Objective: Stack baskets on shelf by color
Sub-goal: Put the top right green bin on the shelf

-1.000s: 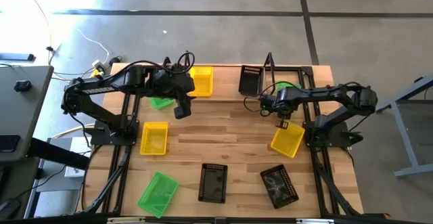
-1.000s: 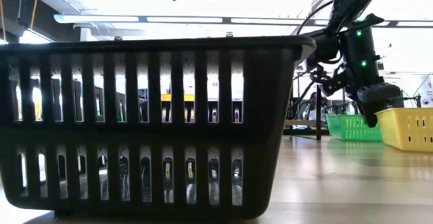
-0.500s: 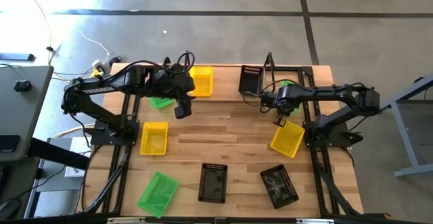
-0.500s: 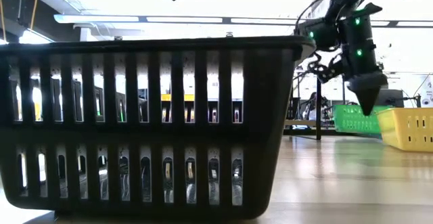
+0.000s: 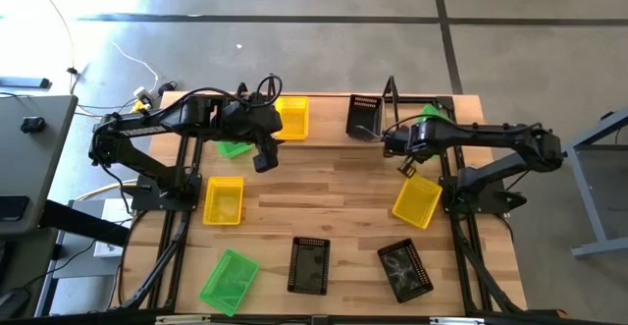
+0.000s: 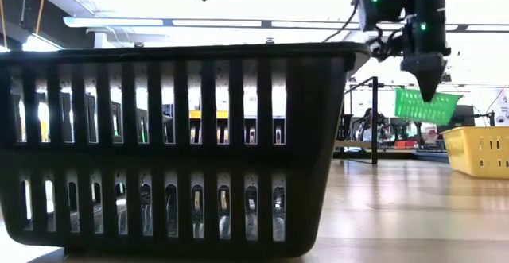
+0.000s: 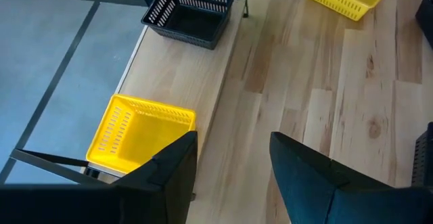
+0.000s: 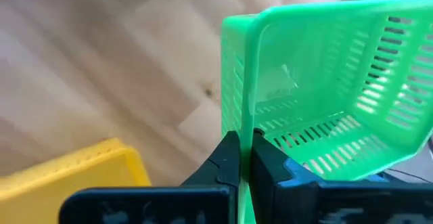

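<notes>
My right gripper [image 6: 427, 88] points down, shut on a bright green basket [image 6: 428, 106] that is lifted off the table; the basket also shows in the high view [image 5: 433, 115] and the right wrist view [image 8: 325, 95]. The shelf [image 5: 324, 136] runs along the table's far side. A yellow basket [image 5: 291, 117] and a black basket [image 5: 363, 117] stand on it, and a green basket [image 5: 234, 149] is half hidden under my left arm. My left gripper [image 7: 230, 163] hovers open above the shelf's near edge, beside the yellow basket [image 7: 139, 132]. My right gripper pinches the green basket's side wall at its rim [image 8: 245, 132], one finger [image 8: 274, 170] inside the basket and the other [image 8: 226, 160] outside. The fingers come from above, pointing down. The basket hangs tilted below them, lifted clear.
Loose baskets stand on the tabletop: yellow [image 5: 224, 199], yellow [image 5: 417, 202], green [image 5: 229, 279], black [image 5: 310, 264], black [image 5: 404, 269]. A black basket [image 6: 175, 148] fills the low view's foreground. The shelf's upright wire end [image 5: 391, 91] stands beside the black basket.
My right gripper has risen and drawn a little toward the table's far edge, taking the green basket with it. The basket has gone from standing low beside the yellow one to hanging tilted, clear of the surface.
</notes>
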You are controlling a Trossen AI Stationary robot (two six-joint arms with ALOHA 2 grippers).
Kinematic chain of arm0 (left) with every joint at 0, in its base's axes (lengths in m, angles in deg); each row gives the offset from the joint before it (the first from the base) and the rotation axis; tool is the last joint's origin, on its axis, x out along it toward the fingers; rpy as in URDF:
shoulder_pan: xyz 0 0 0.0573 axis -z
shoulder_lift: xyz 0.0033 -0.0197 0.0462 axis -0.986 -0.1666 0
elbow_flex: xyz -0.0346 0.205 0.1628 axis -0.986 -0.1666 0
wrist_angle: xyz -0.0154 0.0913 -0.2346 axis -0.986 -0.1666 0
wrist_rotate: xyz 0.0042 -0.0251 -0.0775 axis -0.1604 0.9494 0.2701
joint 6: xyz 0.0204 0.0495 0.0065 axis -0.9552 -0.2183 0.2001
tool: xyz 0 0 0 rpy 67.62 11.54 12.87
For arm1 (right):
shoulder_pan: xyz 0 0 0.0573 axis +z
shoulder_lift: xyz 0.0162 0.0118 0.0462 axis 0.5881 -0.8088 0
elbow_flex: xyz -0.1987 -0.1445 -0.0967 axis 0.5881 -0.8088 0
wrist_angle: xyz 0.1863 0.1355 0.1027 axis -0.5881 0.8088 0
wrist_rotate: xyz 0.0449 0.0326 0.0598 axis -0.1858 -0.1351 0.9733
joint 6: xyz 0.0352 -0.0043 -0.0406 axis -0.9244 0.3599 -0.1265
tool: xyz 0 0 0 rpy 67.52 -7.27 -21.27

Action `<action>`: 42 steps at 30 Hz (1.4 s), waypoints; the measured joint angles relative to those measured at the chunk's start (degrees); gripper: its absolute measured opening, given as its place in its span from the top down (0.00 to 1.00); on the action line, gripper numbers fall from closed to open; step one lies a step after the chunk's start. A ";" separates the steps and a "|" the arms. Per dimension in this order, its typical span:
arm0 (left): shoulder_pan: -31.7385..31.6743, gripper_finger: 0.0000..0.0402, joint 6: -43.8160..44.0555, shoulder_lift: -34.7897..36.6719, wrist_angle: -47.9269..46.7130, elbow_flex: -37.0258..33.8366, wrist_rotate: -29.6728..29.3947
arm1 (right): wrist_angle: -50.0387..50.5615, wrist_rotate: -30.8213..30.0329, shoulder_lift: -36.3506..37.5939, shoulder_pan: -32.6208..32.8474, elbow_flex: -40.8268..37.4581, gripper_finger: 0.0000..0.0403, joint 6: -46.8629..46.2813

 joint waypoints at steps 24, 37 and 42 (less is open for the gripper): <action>0.00 0.56 11.92 0.00 0.00 -0.02 -5.73 | 1.84 -27.58 -0.05 -0.17 22.56 1.00 8.01; -4.28 0.56 15.78 0.00 -0.07 -0.02 -7.12 | -29.20 -24.17 -1.07 -1.35 25.98 1.00 40.21; -4.55 0.56 16.07 0.00 -0.11 -0.02 -6.98 | -35.15 -19.00 -4.47 -1.27 25.98 1.00 42.45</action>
